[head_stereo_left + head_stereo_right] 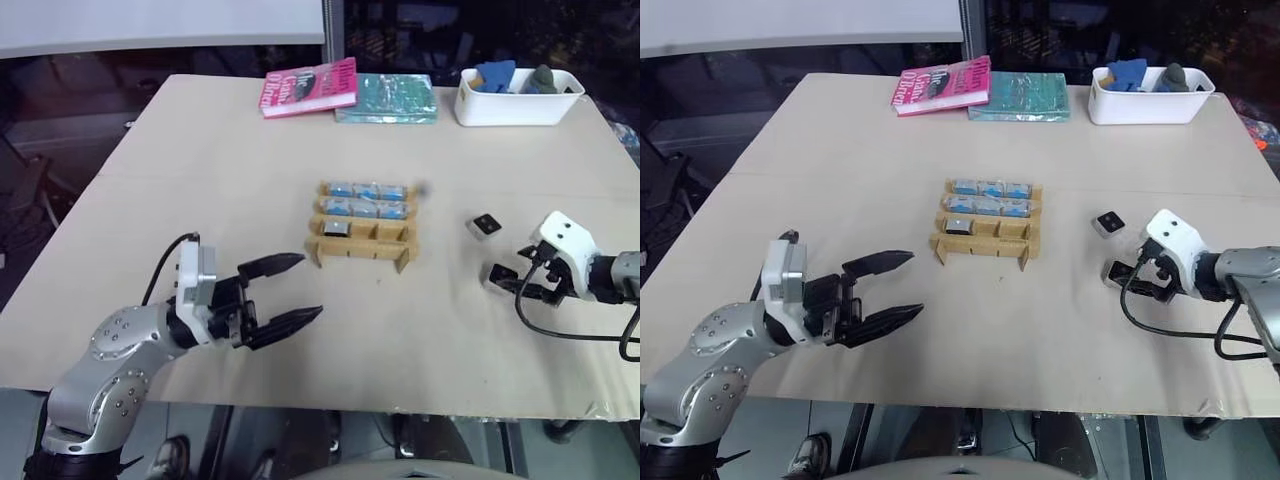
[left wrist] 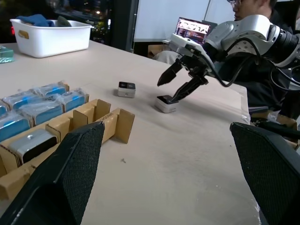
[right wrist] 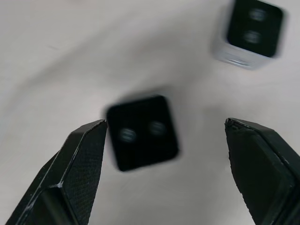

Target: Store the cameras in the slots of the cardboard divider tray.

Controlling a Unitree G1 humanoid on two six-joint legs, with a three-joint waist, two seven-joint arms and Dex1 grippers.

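Note:
The cardboard divider tray point(image 1: 404, 247) stands mid-table. Its two back rows hold bluish wrapped cameras point(image 1: 367, 191), and one more camera point(image 1: 335, 229) sits in the front row's left slot. Two loose cameras lie on the table to the tray's right, one point(image 1: 485, 225) farther back and one point(image 1: 495, 276) nearer. My right gripper point(image 3: 165, 123) hangs open just over the nearer one point(image 3: 143, 132), a finger on each side and nothing gripped. My left gripper point(image 1: 311, 286) is open and empty, pointing toward the tray from its front left.
A pink book point(image 1: 308, 87), a teal packet point(image 1: 386, 98) and a white bin point(image 1: 517, 107) holding blue and grey items line the table's far edge. In the left wrist view a laptop point(image 2: 193, 29) and a seated person are beyond the table's right side.

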